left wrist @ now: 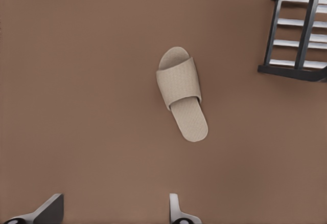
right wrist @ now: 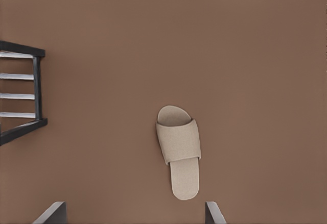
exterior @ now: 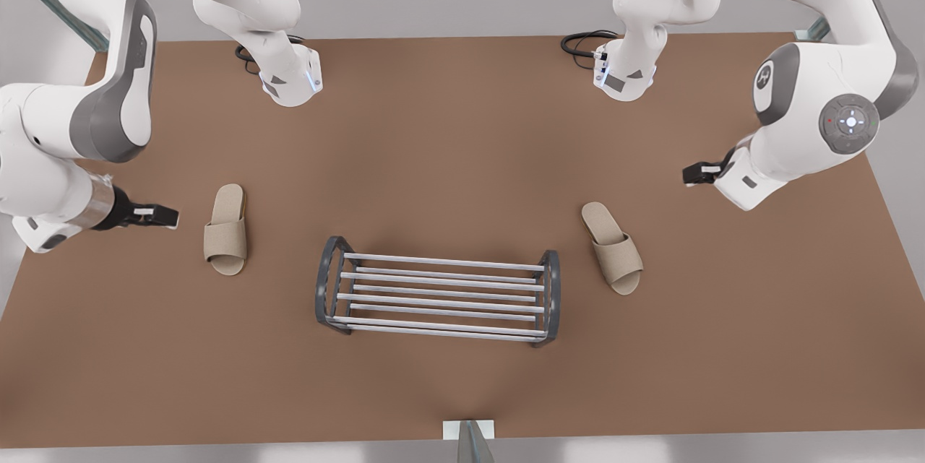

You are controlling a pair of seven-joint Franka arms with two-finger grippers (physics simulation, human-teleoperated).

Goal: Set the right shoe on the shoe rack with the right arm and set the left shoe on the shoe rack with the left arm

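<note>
The shoe rack (exterior: 441, 261) stands low in the table's middle, with nothing on its silver bars. The right shoe (exterior: 225, 230), a beige open-toe slipper, lies flat at the front view's left. My right gripper (exterior: 160, 216) hovers open just outside it, and the right wrist view shows this slipper (right wrist: 179, 150) ahead of its spread fingers (right wrist: 53, 214). The left shoe (exterior: 613, 246) lies tilted at the front view's right. My left gripper (exterior: 695, 174) hangs open, apart from it toward the table's back right. The left wrist view shows that slipper (left wrist: 181, 93) ahead of that gripper's spread fingers (left wrist: 176, 211).
The brown table (exterior: 462, 145) carries both arm bases at its far edge, each with a black cable beside it. One end frame of the rack (left wrist: 296, 35) shows in the left wrist view, the other end (right wrist: 37, 88) in the right wrist view.
</note>
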